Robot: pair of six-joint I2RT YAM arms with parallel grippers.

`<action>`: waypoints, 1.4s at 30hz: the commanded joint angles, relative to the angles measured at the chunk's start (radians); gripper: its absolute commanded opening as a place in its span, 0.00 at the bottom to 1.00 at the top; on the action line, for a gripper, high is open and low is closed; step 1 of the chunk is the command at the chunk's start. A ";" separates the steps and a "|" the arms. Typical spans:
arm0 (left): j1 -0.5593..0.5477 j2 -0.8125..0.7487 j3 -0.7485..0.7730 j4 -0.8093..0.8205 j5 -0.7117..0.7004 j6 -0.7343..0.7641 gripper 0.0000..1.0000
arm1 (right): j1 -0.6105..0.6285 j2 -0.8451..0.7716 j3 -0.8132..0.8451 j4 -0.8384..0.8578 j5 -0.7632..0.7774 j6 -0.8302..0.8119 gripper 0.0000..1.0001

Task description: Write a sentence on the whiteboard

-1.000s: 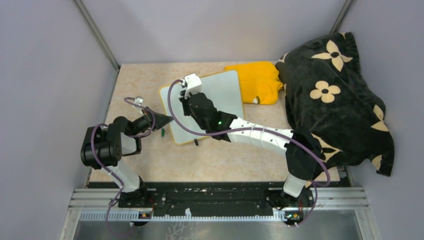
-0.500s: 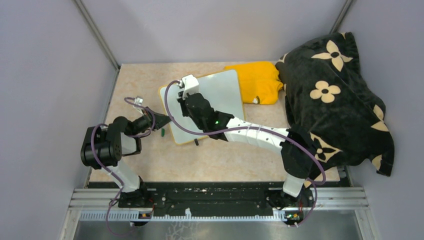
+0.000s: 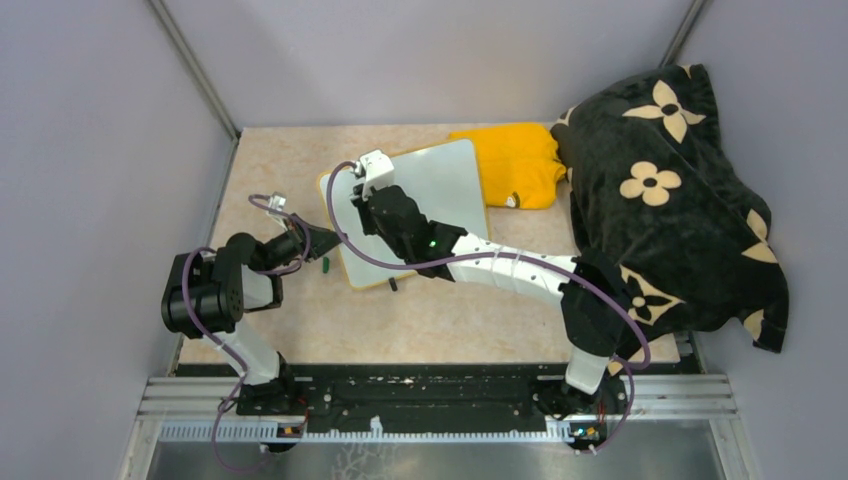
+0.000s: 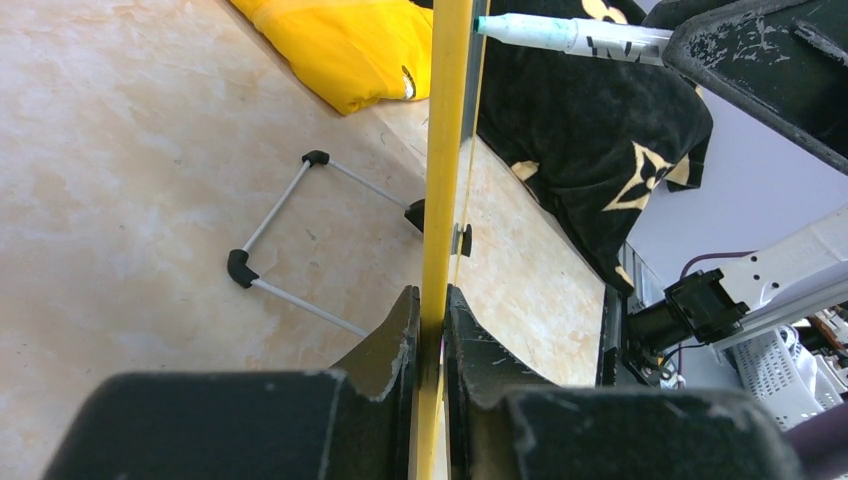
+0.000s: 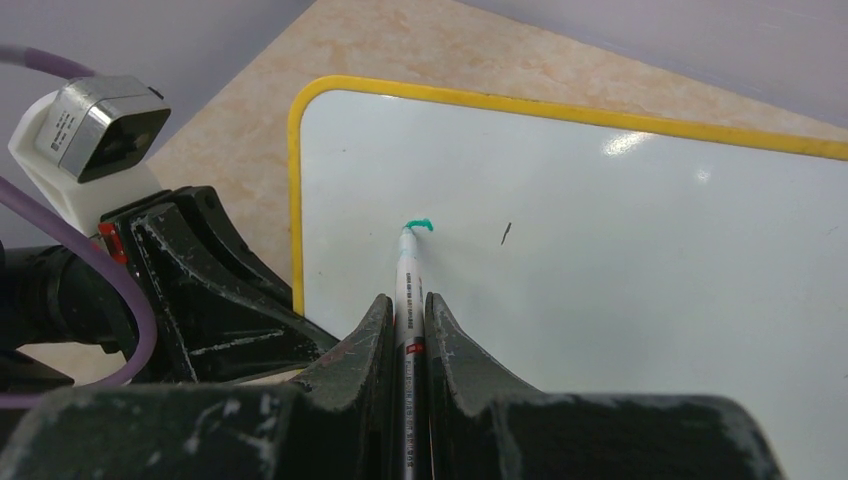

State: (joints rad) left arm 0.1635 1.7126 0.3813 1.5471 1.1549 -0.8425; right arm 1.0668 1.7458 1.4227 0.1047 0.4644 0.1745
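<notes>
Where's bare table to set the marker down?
Bare table lies between the whiteboard and the base rail, and in the far-left corner beyond the left gripper. Right side is crowded: yellow cloth, black flowered blanket.

Overall light: bright, even and diffuse in all three views, with no hard-edged shadows.
Shadows: faint and soft on the table (image 3: 450, 322) beneath the right arm.
Glare: two pale highlights on the glossy whiteboard (image 5: 620, 230) near its far rim.
Focus: the marker (image 5: 409, 275) tip is sharp; the right gripper (image 5: 408, 305) and left gripper (image 4: 432, 300) blur at the near edge of their own views.
Dark areas: the black cloth (image 3: 660, 215) loses fold detail.
</notes>
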 commanded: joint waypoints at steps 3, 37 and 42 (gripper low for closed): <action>-0.004 -0.007 0.014 0.185 -0.009 -0.009 0.02 | 0.009 0.009 0.039 -0.005 -0.026 -0.009 0.00; -0.006 -0.009 0.014 0.174 -0.011 -0.004 0.01 | 0.000 -0.076 -0.093 -0.023 0.065 0.008 0.00; -0.008 -0.010 0.014 0.174 -0.010 -0.004 0.00 | -0.001 -0.075 -0.097 -0.021 0.022 0.013 0.00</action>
State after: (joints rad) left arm 0.1593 1.7126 0.3813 1.5467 1.1446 -0.8448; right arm 1.0721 1.7138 1.3396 0.0841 0.4820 0.1848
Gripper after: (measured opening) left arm 0.142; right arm 0.118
